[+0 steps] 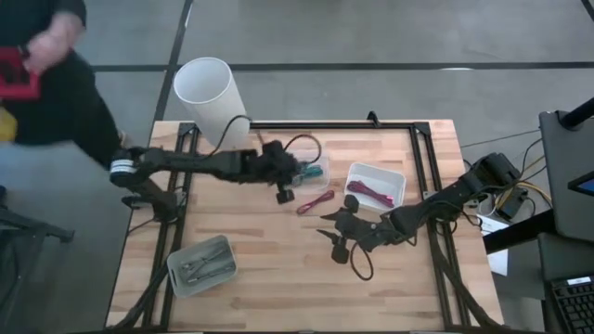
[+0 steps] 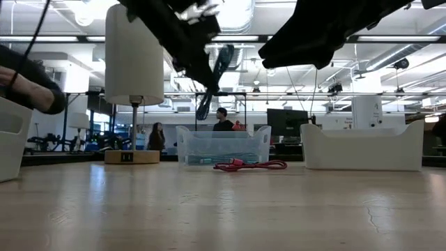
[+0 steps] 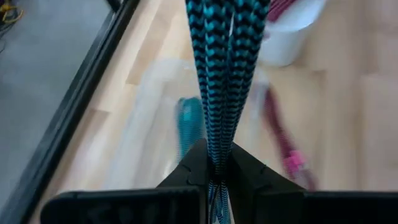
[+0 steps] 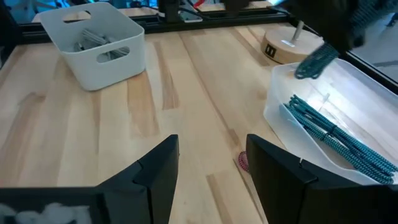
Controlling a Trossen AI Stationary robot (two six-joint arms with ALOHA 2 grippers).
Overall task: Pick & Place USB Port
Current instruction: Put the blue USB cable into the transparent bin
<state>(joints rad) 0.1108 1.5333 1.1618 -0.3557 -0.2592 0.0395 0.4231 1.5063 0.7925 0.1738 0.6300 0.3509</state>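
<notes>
Wooden table (image 1: 278,269), left pincer (image 1: 295,173) clamping teal braided cable (image 3: 222,68) above clear bin (image 4: 348,124).

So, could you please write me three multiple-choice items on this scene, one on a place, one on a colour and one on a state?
1. Where does the loose red cable lie?
A. On the bare table beside the clear bin
B. In the grey bin
C. Under the lamp

2. What colour is the cable that the left hand holds?
A. Yellow
B. Teal and black
C. White

3. How is the right hand?
A. Shut on a cable
B. Open and empty
C. Shut, empty

Answers: 1 A, the high view shows it on wood. 2 B, the left wrist view shows the braid. 3 B, its fingers stand apart.
</notes>
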